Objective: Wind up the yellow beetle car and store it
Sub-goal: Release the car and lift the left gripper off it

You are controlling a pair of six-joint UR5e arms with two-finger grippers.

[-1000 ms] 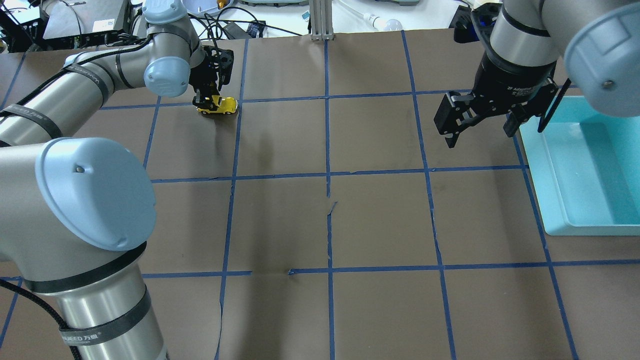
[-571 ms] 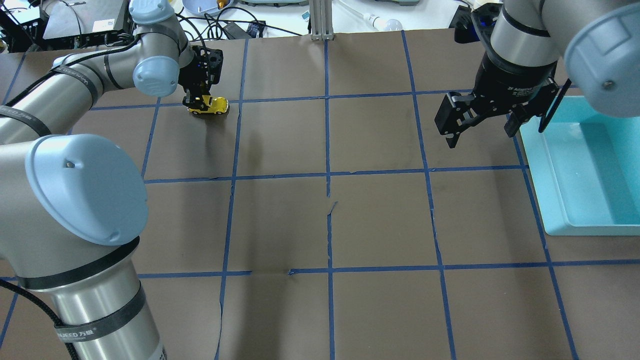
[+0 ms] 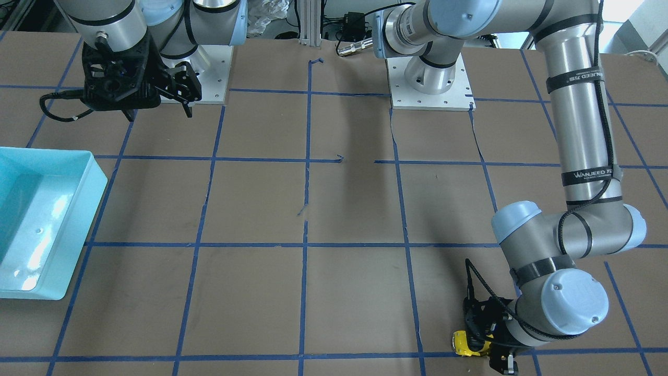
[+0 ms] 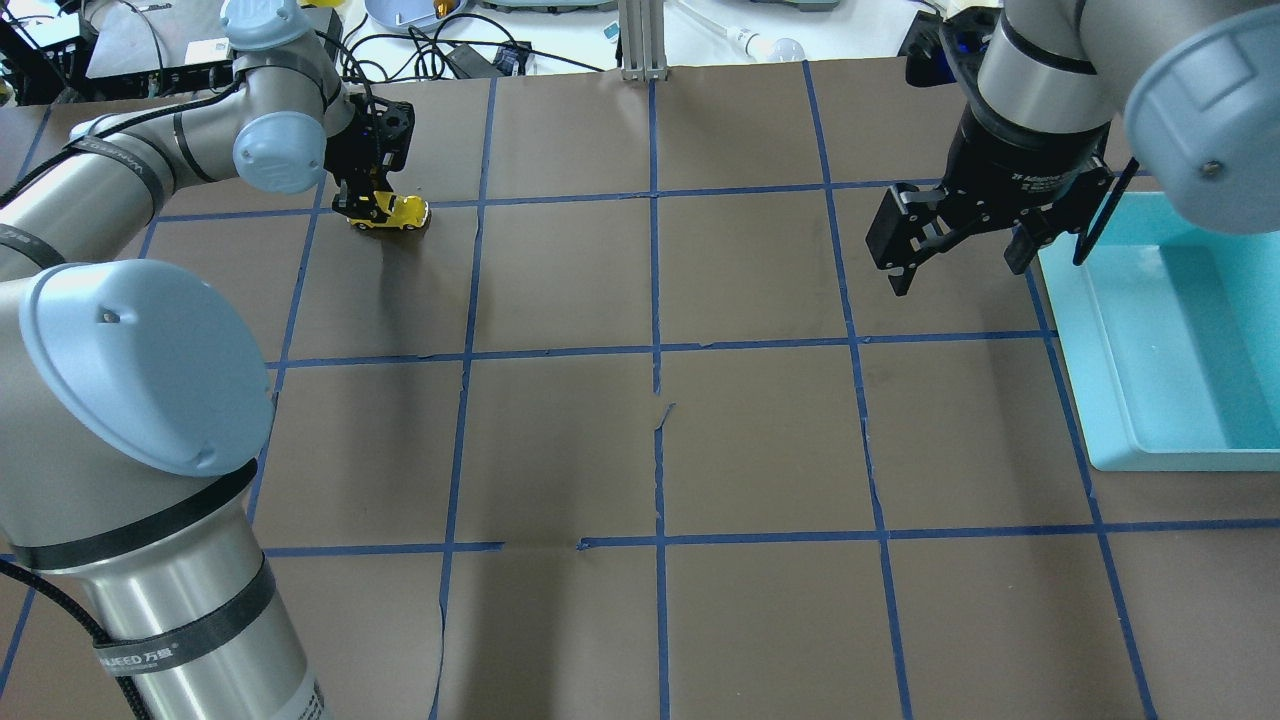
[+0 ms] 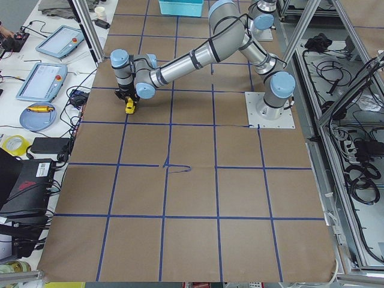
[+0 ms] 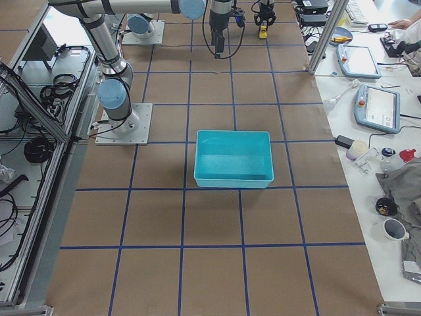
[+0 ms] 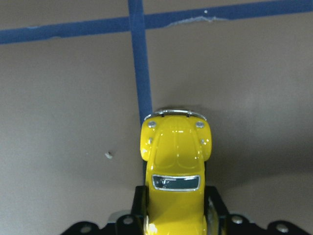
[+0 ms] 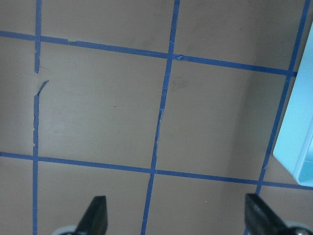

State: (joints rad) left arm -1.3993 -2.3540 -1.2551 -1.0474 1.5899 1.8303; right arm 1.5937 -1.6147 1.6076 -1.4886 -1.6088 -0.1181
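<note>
Overhead exterior view of a brown-papered counter [image 4: 760, 430] marked into squares by blue tape. At its far left, the left gripper [image 4: 360, 208] points down and is closed narrowly on the rear half of the yellow beetle car [image 4: 398, 213], whose rounded nose sticks out toward the middle of the counter, just beside a crossing of tape lines. In the left wrist view the car [image 7: 176, 161] fills the lower centre, black fingers [image 7: 140, 208] pressed against both of its sides, chrome bumper and dark window showing; it sits low against the counter. On the opposite side, the right gripper [image 4: 957, 268] hangs above the counter with its jaws spread wide, holding nothing. Just beside it lies a shallow light-blue bin [image 4: 1160, 458]; its inside shows only a glossy floor and walls. The car is well apart from the bin.
</note>
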